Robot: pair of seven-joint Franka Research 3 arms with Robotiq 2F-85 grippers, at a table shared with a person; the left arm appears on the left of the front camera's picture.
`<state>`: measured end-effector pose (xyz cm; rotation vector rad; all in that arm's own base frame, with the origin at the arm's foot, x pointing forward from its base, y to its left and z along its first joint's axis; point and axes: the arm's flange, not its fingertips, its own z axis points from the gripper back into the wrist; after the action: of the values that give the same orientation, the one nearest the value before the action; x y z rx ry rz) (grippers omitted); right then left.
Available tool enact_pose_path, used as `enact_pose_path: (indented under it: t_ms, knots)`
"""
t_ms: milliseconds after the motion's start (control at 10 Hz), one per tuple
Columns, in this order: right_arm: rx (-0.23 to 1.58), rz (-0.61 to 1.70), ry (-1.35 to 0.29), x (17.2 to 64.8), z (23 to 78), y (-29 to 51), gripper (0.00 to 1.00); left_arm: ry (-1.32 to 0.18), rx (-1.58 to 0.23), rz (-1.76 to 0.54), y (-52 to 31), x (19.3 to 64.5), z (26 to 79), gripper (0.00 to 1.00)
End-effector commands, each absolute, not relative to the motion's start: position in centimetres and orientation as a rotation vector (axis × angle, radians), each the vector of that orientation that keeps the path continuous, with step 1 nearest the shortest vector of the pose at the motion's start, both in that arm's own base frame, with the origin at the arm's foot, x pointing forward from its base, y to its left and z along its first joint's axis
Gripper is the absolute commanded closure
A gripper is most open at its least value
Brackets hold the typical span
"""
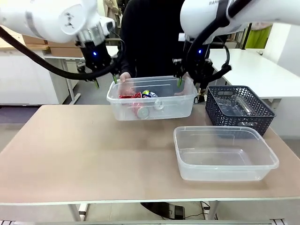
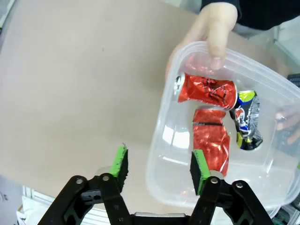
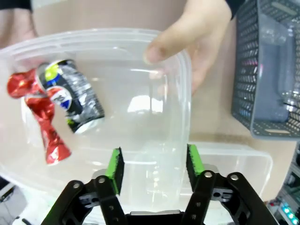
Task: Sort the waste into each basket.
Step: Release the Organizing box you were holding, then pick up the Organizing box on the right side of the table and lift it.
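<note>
Tan table across the lower frame. Upper centre: held tub, clear plastic, gripped at both ends by the person's hands; lifted or resting on the far edge, can't tell. Lower right: empty tub. Right of centre: dark mesh basket with clear plastic inside, likely a bottle.

Left gripper and right gripper: spread wide, grasping nothing, one over each end of the held tub, rim wall running between or just beside the pads. Contact with the rim: can't tell.

Inside the held tub: two crushed red cans and one crushed dark can, loose and touching.

Expect light, thin dented metal, slick, with sharp creases and easy to squash further. Best to pinch across a can's flattened middle, not its rounded end. Go gently and take one at a time.
</note>
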<state>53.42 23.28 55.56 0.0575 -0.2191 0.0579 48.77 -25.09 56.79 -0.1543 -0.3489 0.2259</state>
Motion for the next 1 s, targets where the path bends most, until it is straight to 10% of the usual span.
enact_pose_path:
  t_ms: [0,900]
  knots:
    - [0.141,0.102,-0.288,50.6,55.8,20.8,0.0,-0.429,-0.133,0.247,-23.6,46.4,56.5,0.0]
    - [0.117,0.054,-0.304,49.4,57.2,21.0,0.0,-0.434,-0.151,0.137,-24.1,45.4,56.8,0.0]
